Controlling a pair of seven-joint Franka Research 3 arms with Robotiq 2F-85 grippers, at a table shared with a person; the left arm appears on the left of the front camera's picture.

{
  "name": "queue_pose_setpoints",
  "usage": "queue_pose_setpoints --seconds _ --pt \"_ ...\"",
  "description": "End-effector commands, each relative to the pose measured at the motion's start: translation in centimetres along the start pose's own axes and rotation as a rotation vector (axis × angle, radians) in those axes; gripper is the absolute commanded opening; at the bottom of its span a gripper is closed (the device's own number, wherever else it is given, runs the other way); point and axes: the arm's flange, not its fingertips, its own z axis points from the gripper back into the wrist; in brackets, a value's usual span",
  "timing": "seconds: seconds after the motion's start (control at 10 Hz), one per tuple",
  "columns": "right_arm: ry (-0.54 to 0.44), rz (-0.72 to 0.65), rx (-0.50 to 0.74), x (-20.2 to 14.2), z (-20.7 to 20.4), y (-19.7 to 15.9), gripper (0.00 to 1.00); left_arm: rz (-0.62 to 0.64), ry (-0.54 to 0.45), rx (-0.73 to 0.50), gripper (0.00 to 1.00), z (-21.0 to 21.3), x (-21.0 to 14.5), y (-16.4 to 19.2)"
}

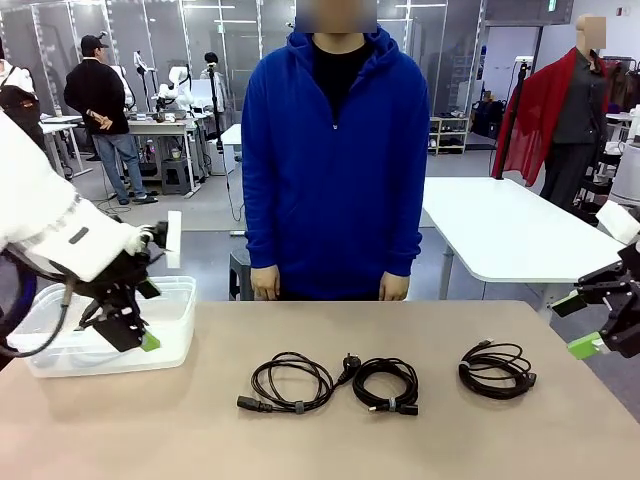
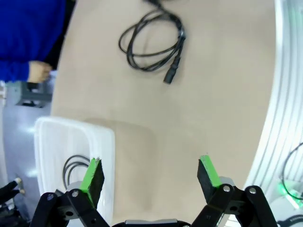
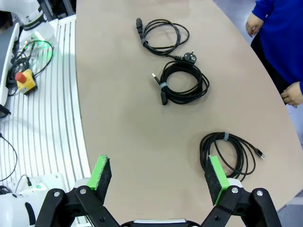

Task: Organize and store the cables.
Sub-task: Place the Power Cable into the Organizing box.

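Hovering, both grippers stand spread and empty: our left gripper (image 2: 151, 170) over the rim of the clear bin (image 1: 178, 318), where one coil (image 2: 75, 166) lies, our right gripper (image 3: 158, 172) just beside the right coil (image 1: 495, 368). Farther on the table (image 1: 150, 430) lie the middle coil (image 1: 385, 383) and left coil (image 1: 290, 382). We judge them light and floppy; pinch across the bundled strands, where the loop is thickest. Beyond stands the person (image 1: 335, 150).

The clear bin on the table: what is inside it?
One coiled black cable lies in the bin. The left pincer covers part of it, so whether more is inside cannot be told.
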Motion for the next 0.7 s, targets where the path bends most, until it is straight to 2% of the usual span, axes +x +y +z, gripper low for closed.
queue_pose_setpoints --seconds 0.0,0.6 --pt "-0.002 -0.010 -0.010 0.1 0.2 0.0 1.00 -0.007 -0.010 0.009 1.00 -1.9 2.0 -0.2" --pt "-0.002 -0.010 -0.010 0.1 0.2 0.0 1.00 -0.051 0.093 -0.128 1.00 -5.3 8.4 1.3"
